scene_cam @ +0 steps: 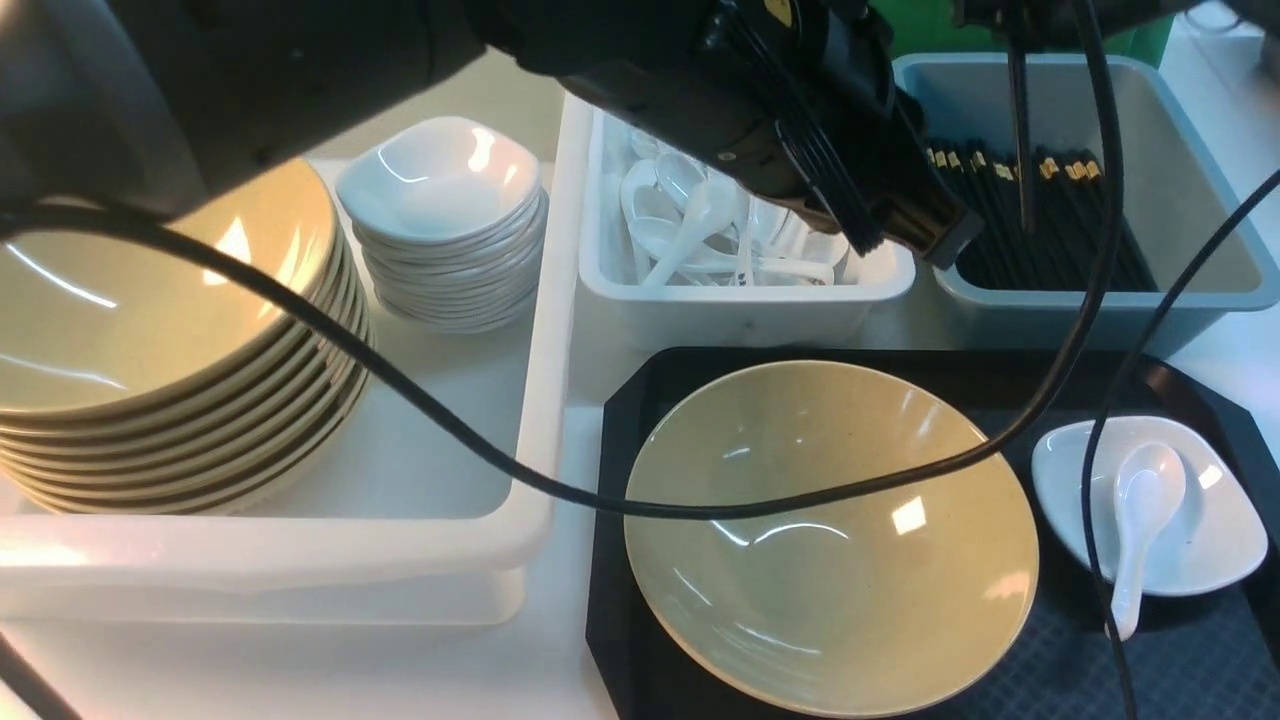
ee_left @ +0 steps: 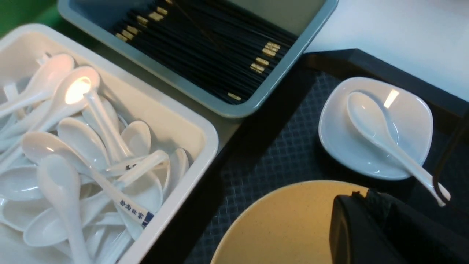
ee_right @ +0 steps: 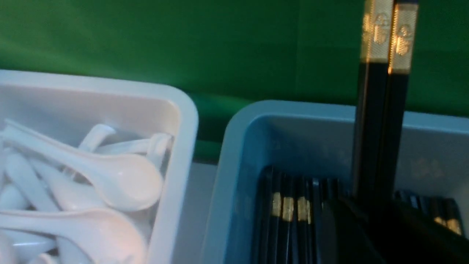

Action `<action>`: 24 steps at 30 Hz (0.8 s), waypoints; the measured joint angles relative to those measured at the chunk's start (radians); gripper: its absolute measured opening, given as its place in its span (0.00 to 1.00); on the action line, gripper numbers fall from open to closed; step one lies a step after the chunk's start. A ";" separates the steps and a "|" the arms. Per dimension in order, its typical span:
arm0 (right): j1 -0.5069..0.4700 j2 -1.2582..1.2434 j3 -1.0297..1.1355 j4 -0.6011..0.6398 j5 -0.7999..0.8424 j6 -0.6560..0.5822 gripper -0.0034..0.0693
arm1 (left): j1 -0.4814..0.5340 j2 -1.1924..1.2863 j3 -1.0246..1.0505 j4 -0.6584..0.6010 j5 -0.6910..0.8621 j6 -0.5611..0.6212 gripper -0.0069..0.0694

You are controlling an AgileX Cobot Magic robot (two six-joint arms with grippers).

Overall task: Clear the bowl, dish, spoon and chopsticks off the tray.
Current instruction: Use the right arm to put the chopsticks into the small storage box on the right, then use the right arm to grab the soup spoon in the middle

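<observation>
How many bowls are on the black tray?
1: the wide tan bowl beside the white dish. The dish holds a spoon; nothing else there looks like a bowl.

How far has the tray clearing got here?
Nothing looks fully put away. The right hand holds the chopsticks, off the tray, above the grey-blue tub. The bowl, dish and spoon remain on the tray. The left hand is shut.

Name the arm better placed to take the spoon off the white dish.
Probably the left: its shut gripper looks free, near the spoon, while the right gripper holds chopsticks.
</observation>
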 joint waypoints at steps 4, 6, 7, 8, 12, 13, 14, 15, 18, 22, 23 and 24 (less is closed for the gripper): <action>-0.011 0.036 0.000 0.000 0.060 -0.001 0.31 | 0.000 0.000 0.005 0.001 0.000 0.000 0.08; -0.011 0.035 0.000 -0.001 0.111 -0.001 0.38 | 0.000 0.000 0.005 0.006 0.000 0.001 0.08; -0.011 0.029 0.000 0.000 0.143 -0.001 0.45 | 0.000 -0.003 0.005 0.007 0.000 0.003 0.08; -0.011 0.019 0.000 0.000 0.178 -0.001 0.51 | 0.000 -0.007 0.006 0.008 0.000 0.006 0.08; -0.011 -0.058 -0.001 0.002 0.341 -0.052 0.66 | 0.000 -0.038 0.006 0.026 0.000 0.008 0.08; -0.011 -0.083 -0.002 0.002 0.385 -0.075 0.68 | 0.000 -0.047 0.006 0.030 0.000 0.008 0.08; -0.011 -0.110 -0.002 0.002 0.437 -0.097 0.69 | 0.000 -0.062 0.006 0.037 0.006 0.008 0.08; -0.011 -0.115 -0.002 0.002 0.446 -0.102 0.69 | 0.000 -0.065 0.006 0.038 0.006 0.008 0.08; -0.011 -0.206 -0.002 0.003 0.596 -0.168 0.70 | 0.000 -0.119 0.017 0.072 0.037 0.008 0.08; -0.011 -0.301 0.019 0.005 0.684 -0.217 0.70 | 0.000 -0.205 0.089 0.116 0.057 0.008 0.08; -0.011 -0.370 0.073 0.011 0.693 -0.223 0.70 | 0.000 -0.258 0.166 0.124 0.057 0.008 0.08; -0.011 -0.404 0.106 0.019 0.695 -0.225 0.70 | 0.000 -0.283 0.203 0.125 0.055 0.008 0.08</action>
